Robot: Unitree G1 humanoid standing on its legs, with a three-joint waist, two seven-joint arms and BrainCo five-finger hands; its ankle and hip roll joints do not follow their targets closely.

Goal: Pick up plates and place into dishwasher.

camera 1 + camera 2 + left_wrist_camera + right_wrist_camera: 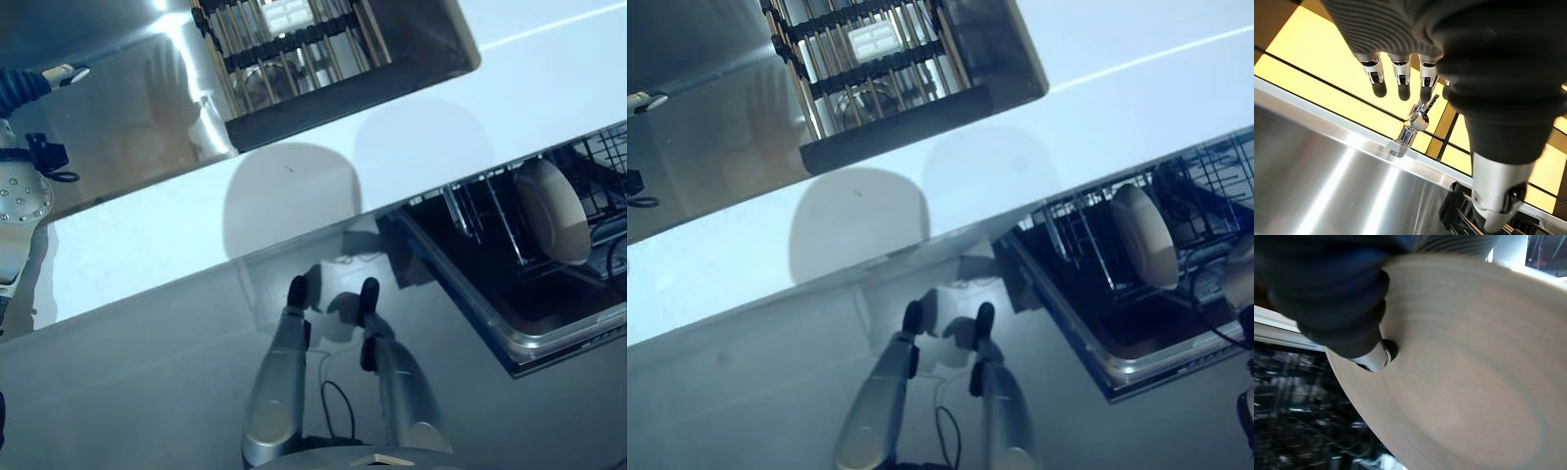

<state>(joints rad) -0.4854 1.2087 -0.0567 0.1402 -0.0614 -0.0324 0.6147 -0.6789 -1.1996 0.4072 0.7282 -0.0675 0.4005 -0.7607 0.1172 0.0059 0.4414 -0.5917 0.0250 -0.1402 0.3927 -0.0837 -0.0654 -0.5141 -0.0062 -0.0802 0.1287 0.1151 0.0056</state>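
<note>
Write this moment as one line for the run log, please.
right hand: holds beige plate, thumb on its face | plate: over open dishwasher rack | one plate already upright in rack | left hand: open, above sink

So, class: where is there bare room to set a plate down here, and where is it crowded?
Bare: the white counter between the dish rack and the dishwasher rack. Crowded: the dishwasher rack around the standing plate, and the dish rack. The right hand holds another plate.
</note>
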